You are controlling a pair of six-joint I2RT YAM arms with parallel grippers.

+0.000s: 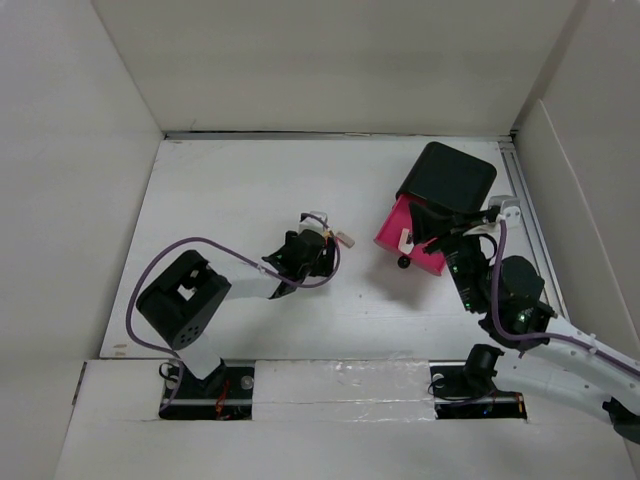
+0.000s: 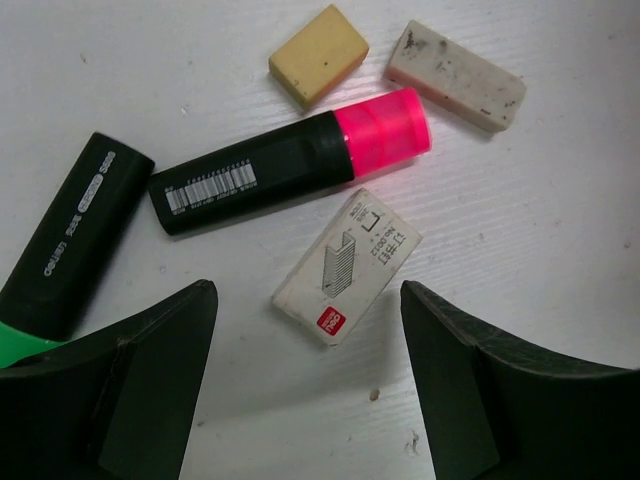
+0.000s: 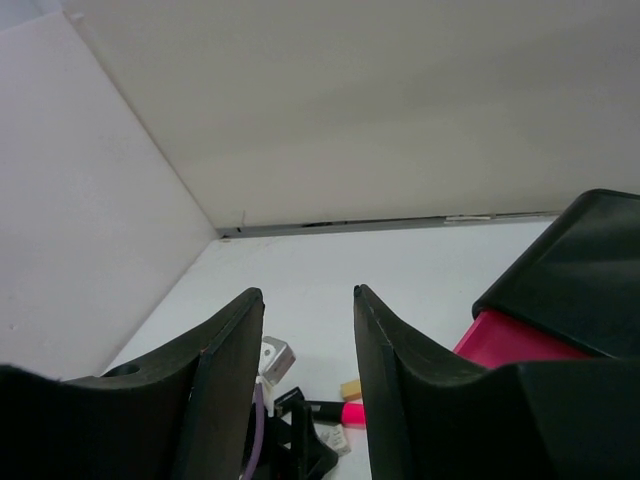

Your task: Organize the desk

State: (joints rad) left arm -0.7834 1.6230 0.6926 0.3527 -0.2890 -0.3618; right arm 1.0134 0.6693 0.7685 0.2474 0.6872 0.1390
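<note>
Left wrist view, looking down at a slant past two broad black fingers onto the desk (image 2: pixel 560 230), a flat matte white surface with a faint ribbed grain. The left gripper (image 2: pixel 305 295) hangs released, jaws spread wide and holding nothing. Directly below the gap between them lies a small staple box (image 2: pixel 347 265), white card printed with a staple diagram and a red mark at one corner. Just beyond it, further from the hand, is a pink highlighter (image 2: pixel 290 165), a stubby black barrel with a barcode label and a translucent pink cap. Past that lie a yellow eraser (image 2: pixel 318 55), a smooth block, and a white eraser (image 2: pixel 455 75), longer and smudged grey. Outside the finger at the view's left rests a green highlighter (image 2: pixel 70 250), black-barrelled, its green end partly hidden by that finger.

Across the desk, the right gripper (image 3: pixel 307 295) sits close to a black box (image 1: pixel 447 178), a smooth cube with rounded corners, whose pink drawer (image 1: pixel 410 238) stands out toward the hand. Its jaws are parted too, with only empty air between them, and the drawer is just off to one side.

By my judgement the tidying has barely started. All five small items lie loose on the desk, so every pick and drop is left to do. The drawer looks open, but I cannot see into it.
</note>
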